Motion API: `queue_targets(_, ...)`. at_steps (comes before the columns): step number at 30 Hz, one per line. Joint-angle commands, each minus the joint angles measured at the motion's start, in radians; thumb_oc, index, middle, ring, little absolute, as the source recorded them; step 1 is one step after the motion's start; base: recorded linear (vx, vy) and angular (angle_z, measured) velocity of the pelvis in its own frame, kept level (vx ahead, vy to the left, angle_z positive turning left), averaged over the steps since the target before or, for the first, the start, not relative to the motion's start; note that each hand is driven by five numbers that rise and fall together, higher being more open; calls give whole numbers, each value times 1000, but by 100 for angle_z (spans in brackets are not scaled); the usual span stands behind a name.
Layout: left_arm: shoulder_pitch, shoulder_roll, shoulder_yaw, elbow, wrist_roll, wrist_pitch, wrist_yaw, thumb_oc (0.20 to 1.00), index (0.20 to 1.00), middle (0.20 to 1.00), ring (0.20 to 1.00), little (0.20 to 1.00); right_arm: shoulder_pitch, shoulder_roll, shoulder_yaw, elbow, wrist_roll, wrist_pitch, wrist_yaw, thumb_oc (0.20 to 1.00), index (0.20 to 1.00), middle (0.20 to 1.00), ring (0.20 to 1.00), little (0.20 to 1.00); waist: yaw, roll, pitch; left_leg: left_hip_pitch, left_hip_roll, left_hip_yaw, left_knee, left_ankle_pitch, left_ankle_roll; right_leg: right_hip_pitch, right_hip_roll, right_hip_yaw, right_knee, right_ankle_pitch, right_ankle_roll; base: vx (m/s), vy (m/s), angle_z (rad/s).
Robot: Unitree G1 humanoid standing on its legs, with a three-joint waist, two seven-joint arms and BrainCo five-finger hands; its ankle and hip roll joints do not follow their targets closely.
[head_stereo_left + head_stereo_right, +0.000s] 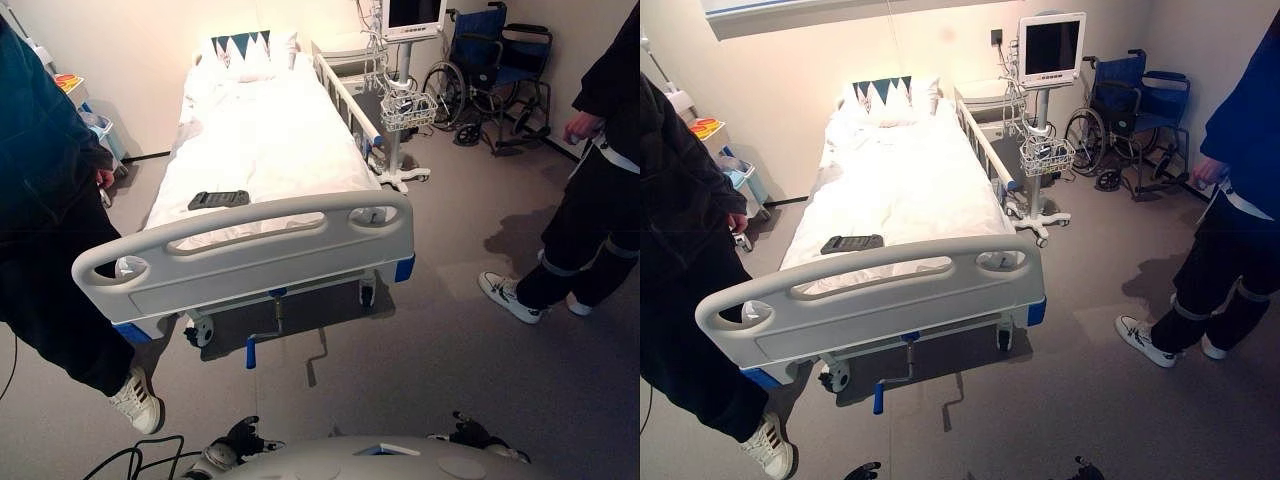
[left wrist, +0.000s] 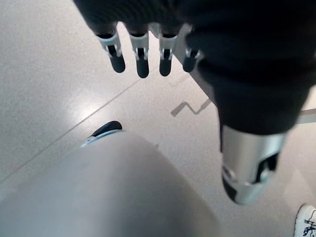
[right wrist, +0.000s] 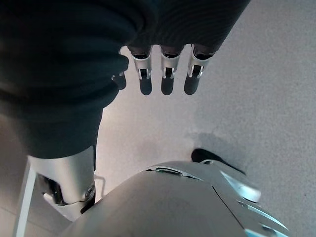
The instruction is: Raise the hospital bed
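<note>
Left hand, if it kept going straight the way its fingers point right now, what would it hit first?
Probably just the grey floor. The left hand hangs open, holding nothing, fingers aimed downward at bare floor. The bed's crank handle lies off to the side, though depth is hard to judge.

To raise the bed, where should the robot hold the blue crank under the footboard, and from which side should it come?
Grip the blue handle at the low end of the crank. It hangs below the footboard, pointing to the robot, so approach low from the foot end. Both the left hand and right hand are open.
</note>
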Motion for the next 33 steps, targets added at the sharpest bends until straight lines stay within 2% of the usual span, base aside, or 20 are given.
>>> queue_targets(1, -18, -13, 29, 35, -18, -9, -12, 1000, 1000, 1000, 1000, 1000, -37, 25, 26, 56, -21, -18, 15, 1000, 1000, 1000, 1000, 1000, -13, -64, 23, 36, -45, 4, 77, -55, 59, 78, -43, 32, -105, 110, 79, 0, 0, 0)
queue_targets(9, -2, -17, 74, 47, -86, -6, -14, 1000, 1000, 1000, 1000, 1000, -34, 25, 18, 58, -13, -19, 17, 1000, 1000, 1000, 1000, 1000, -11, -64, 24, 36, -46, 1, 77, -54, 59, 78, -45, 30, -105, 111, 78, 0, 0, 0)
queue_targets(12, 5, -22, 132, 53, -202, -6, -16, 1000, 1000, 1000, 1000, 1000, -34, 25, 10, 59, 1, -21, 18, 1000, 1000, 1000, 1000, 1000, -6, -68, 26, 36, -47, -2, 77, -52, 59, 79, -44, 26, -105, 110, 76, 0, 0, 0)
queue_targets(17, 5, -19, 193, 53, -319, -9, -18, 1000, 1000, 1000, 1000, 1000, -41, 25, 4, 58, 16, -22, 18, 1000, 1000, 1000, 1000, 1000, -2, -72, 31, 35, -47, -4, 72, -47, 59, 81, -43, 24, -110, 110, 76, 0, 0, 0)
queue_targets(25, 4, 15, 250, 75, -306, -15, 14, 1000, 1000, 1000, 1000, 1000, -51, 17, -2, 50, 20, -27, 14, 1000, 1000, 1000, 1000, 1000, 7, -83, 51, 22, -49, -6, 69, -41, 61, 69, -46, 26, -111, 115, 77, -9, 2, 0)
queue_targets(33, -6, 40, 307, 85, -331, -26, 48, 1000, 1000, 1000, 1000, 1000, -71, -8, -29, 44, 40, -34, 2, 1000, 1000, 1000, 1000, 1000, 13, -100, 104, -31, -52, -5, 63, -21, 62, 10, -53, 33, -114, 142, 82, -72, 14, 0)
